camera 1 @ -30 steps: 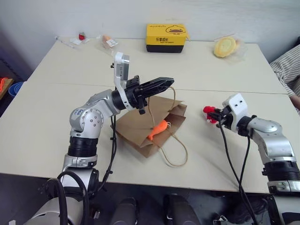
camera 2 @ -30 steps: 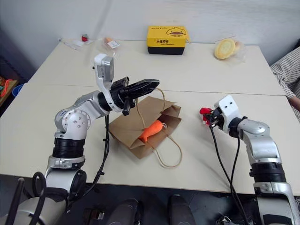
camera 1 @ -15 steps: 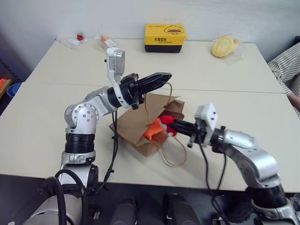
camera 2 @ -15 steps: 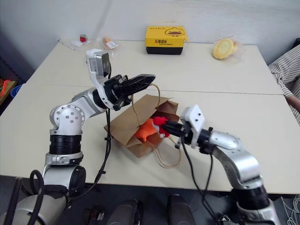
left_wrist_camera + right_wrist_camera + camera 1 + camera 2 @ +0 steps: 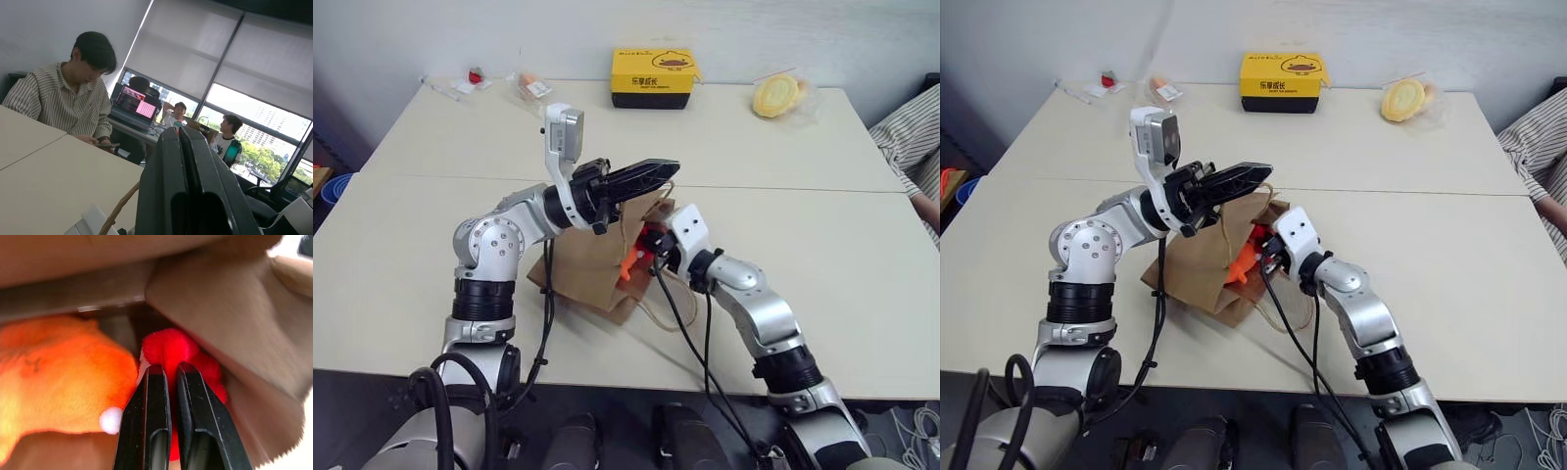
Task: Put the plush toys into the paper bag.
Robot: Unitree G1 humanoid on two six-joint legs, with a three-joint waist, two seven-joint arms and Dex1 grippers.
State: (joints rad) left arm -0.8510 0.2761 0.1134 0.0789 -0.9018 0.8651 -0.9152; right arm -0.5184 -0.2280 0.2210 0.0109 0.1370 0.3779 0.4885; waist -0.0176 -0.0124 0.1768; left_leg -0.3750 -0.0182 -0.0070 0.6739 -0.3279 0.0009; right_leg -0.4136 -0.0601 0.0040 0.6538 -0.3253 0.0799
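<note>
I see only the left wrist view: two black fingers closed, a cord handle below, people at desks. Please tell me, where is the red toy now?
Observer: The red plush toy is at the mouth of the paper bag, pinched in the right gripper.
Operator: And the orange toy, is it inside already?
Observer: The orange plush toy lies in the bag's opening, right beside the red one.
Operator: What does my left gripper hold?
Observer: The left gripper is shut on a cord handle and holds it up above the bag, which keeps the mouth open.
</note>
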